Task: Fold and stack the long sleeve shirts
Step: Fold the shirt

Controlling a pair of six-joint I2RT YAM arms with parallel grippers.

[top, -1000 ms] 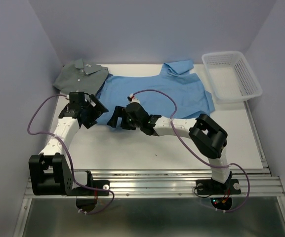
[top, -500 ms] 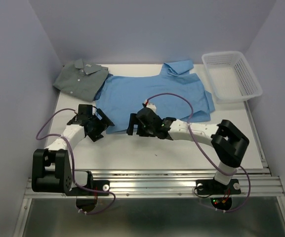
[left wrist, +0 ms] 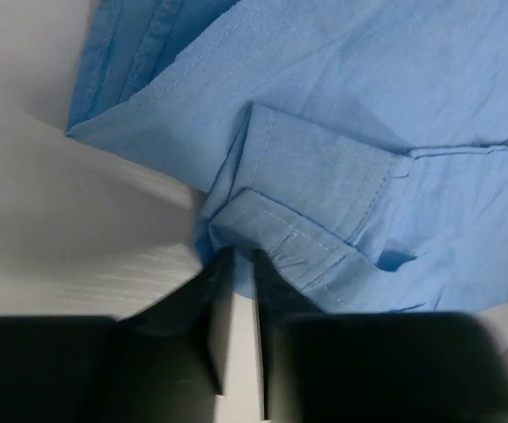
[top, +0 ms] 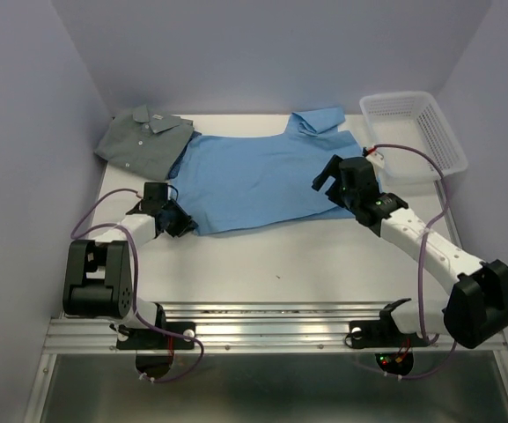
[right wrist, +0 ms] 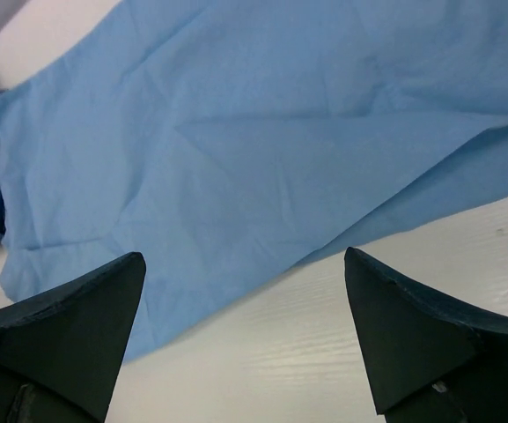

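A light sky-blue shirt (top: pixel 262 172) lies spread flat across the table, collar at the far side. My left gripper (top: pixel 183 226) sits low at its near-left corner. In the left wrist view the black jaws (left wrist: pixel 243 254) stand almost together, their tips pinching the folded, stitched edge of the blue shirt (left wrist: pixel 324 176). My right gripper (top: pixel 324 179) hovers over the shirt's right part. It is open (right wrist: pixel 245 264), with the shirt's near hem (right wrist: pixel 236 176) and bare table between the fingers. A folded grey-green shirt (top: pixel 143 141) lies at the far left corner. A dark cloth edge (top: pixel 180 159) shows beside it.
A white plastic mesh basket (top: pixel 412 132) stands at the far right, close behind the right arm's wrist. The white table (top: pixel 324 256) ends at a metal rail near the arm bases. Purple walls close in the left, right and back.
The right arm has swung from the shirt's near-left part across to its right side, still open. The left gripper has dropped to the shirt's near-left corner and closed on the cloth.
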